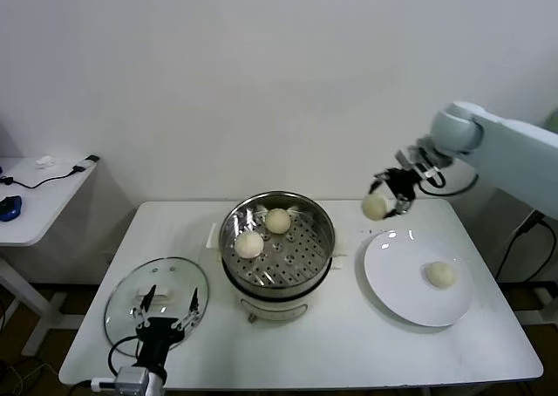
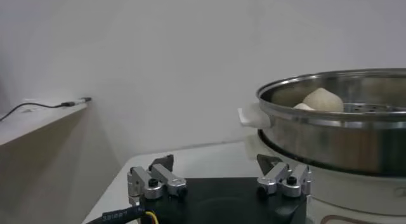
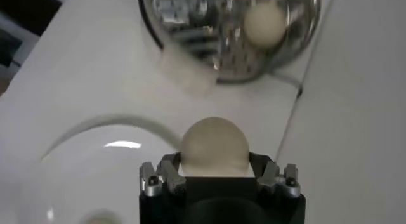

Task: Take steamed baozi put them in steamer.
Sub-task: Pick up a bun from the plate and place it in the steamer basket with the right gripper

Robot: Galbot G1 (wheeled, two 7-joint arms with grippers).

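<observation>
My right gripper (image 1: 384, 206) is shut on a cream-white baozi (image 1: 375, 207), held in the air above the far edge of the white plate (image 1: 397, 274), right of the steamer. In the right wrist view that baozi (image 3: 214, 144) fills the space between the jaws. The steel steamer (image 1: 324, 249) on its cream base stands mid-table with two baozi on its perforated tray, one (image 1: 249, 244) nearer and one (image 1: 278, 221) farther. Another baozi (image 1: 440, 275) lies on the plate. My left gripper (image 1: 169, 310) hangs open at the front left, over the glass lid; its fingers (image 2: 162, 179) hold nothing.
A round glass lid (image 1: 126, 304) with a white handle lies at the table's front left. A small side table (image 1: 39, 195) with cables stands at the far left. The wall rises close behind the table. The steamer's side handle (image 2: 252, 117) shows in the left wrist view.
</observation>
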